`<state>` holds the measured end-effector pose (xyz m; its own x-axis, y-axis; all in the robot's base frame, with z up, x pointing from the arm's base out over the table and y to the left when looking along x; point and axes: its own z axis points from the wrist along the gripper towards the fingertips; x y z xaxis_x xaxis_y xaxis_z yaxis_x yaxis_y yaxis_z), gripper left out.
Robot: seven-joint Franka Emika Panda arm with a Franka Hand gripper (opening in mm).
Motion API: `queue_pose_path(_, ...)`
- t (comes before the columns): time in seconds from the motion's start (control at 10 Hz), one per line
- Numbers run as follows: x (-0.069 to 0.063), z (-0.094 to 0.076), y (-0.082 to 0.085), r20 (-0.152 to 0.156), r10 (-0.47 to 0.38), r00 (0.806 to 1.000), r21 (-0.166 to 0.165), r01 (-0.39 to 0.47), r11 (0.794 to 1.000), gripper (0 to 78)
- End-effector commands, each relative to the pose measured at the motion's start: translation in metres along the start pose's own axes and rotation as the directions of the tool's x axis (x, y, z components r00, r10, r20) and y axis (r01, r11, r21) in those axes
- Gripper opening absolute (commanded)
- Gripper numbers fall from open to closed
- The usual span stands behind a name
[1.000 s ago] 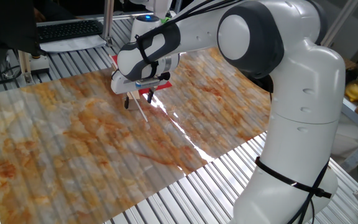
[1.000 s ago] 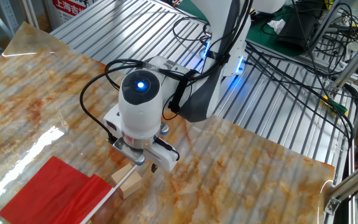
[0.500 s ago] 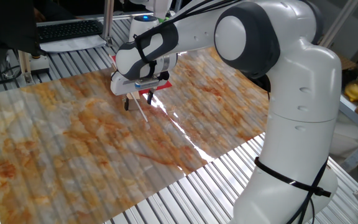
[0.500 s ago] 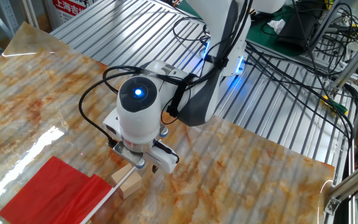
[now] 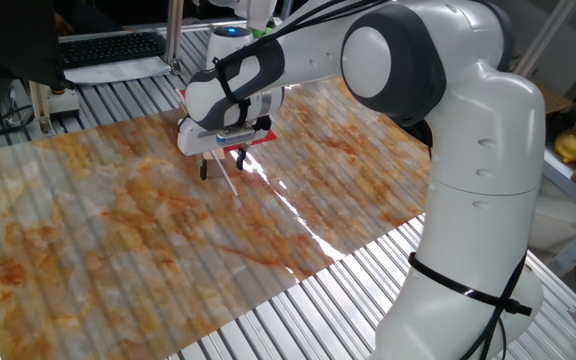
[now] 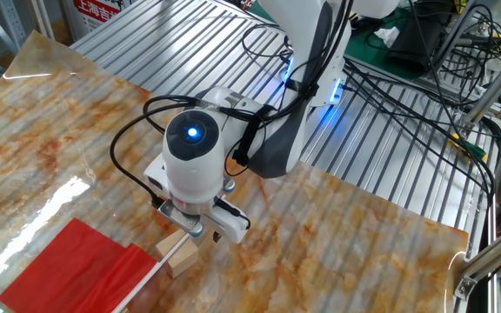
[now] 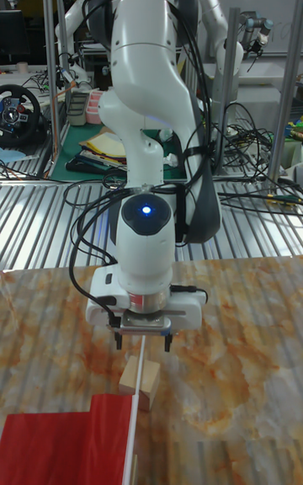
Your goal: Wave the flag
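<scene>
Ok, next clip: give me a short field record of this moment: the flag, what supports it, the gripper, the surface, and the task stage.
flag: bright-red rectangular cloth flag on a thin white stick, lying flat
support: stick rests across a small tan wooden block
gripper: two-finger gripper pointing down above the stick and block, fingers apart, not gripping
surface: marbled orange-and-grey mat over a ribbed metal table
task stage: flag not yet picked up

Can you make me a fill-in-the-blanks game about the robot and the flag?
1. The flag's cloth is ____.
2. The flag's stick is ____.
3. The stick rests across a wooden ____.
4. The gripper hangs above the ____, not the cloth.

Missing words: red; white; block; stick
</scene>
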<state>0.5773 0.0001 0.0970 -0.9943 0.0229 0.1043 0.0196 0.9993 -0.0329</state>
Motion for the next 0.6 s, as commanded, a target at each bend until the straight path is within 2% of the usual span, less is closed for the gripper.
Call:
queue_pose_path(0.1, -0.0011, -0.0009, -0.0001, 0.003, 0.002, 1.0, 0.0, -0.002, 1.0, 77.5)
queue_pose_path(0.6, -0.0012, 0.0004, -0.0001, -0.003, 0.001, 1.0, 0.001, -0.001, 1.0, 77.5)
